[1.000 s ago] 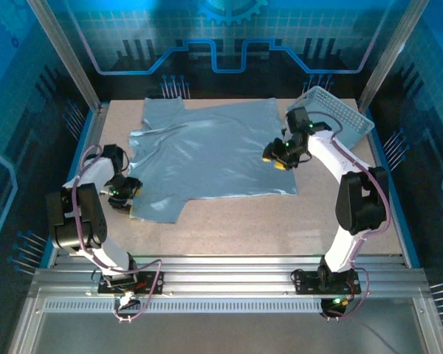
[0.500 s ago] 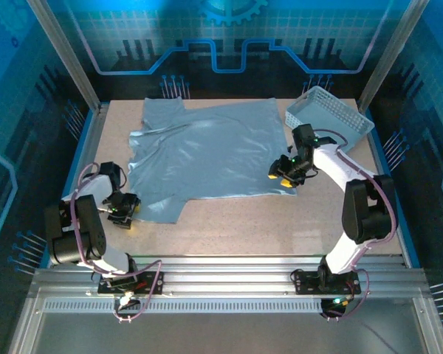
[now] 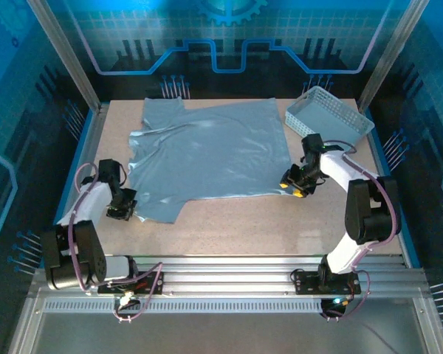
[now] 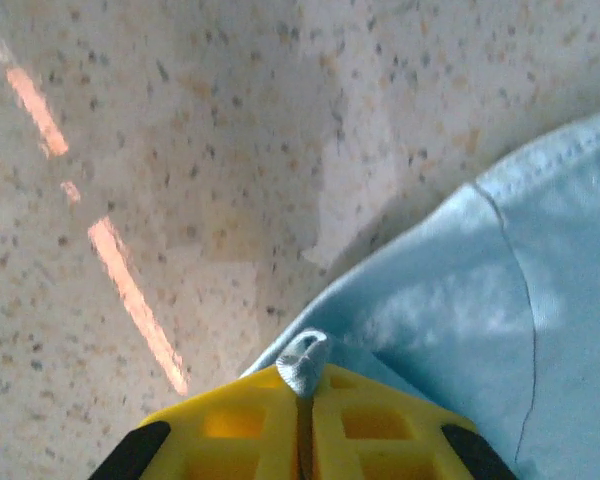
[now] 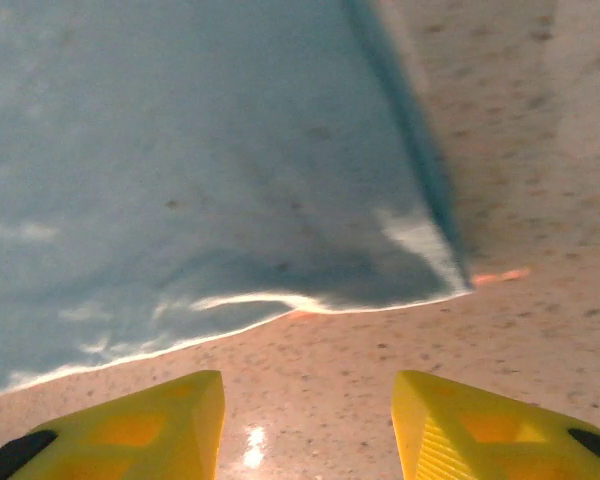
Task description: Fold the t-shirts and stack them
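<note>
Speckled beige tabletop, blue-lit grid-pattern back wall (circuit-style graphic), aluminium corner posts, slotted aluminium rails along near edge.

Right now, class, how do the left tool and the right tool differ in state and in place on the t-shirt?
The left tool is shut, pinching a fold of the t-shirt; the right tool is open, holding nothing. The left tool is at the near-left sleeve; the right tool faces the near-right hem corner. Both have yellow fingers.
</note>
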